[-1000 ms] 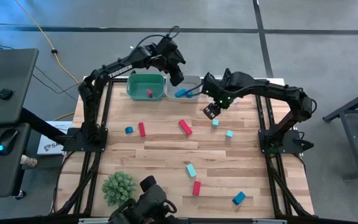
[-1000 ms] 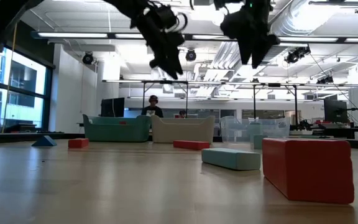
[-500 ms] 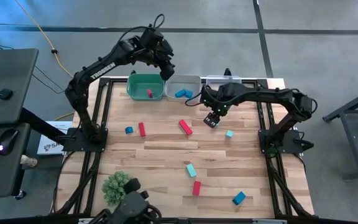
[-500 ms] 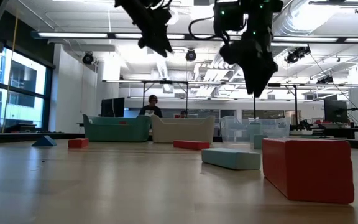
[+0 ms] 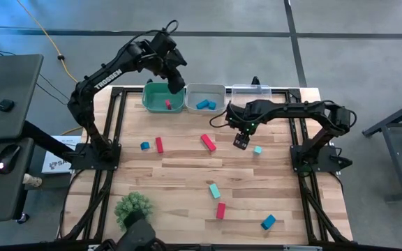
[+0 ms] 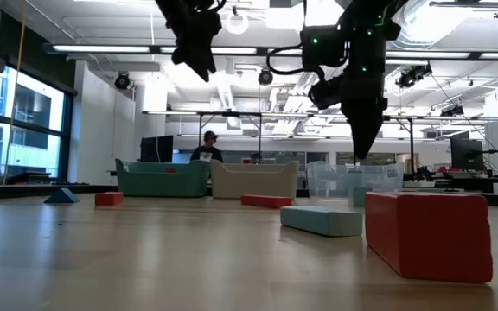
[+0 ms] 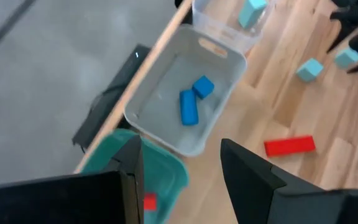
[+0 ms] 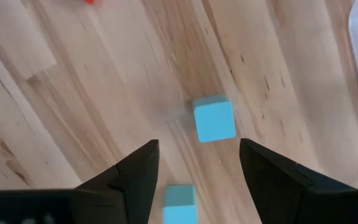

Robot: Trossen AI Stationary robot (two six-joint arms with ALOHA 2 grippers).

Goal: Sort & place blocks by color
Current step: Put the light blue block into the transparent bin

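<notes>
Three bins: one teal bin (image 5: 149, 97), one grey bin (image 5: 204, 87), one clear bin (image 5: 251, 89). Twelve blocks in all: four red blocks (image 5: 208, 142), four blue blocks (image 5: 268, 222) and four light teal blocks (image 5: 215, 190). Eight lie on the tabletop (image 5: 173, 174) and four in the bins — one red, two blue, one light teal. One green spiky ball (image 5: 135, 207).

The left claw (image 5: 175, 77) was held high with its fingers parted. The right claw (image 5: 241, 141) was pointed downward, fingers spread and nothing gripped.
</notes>
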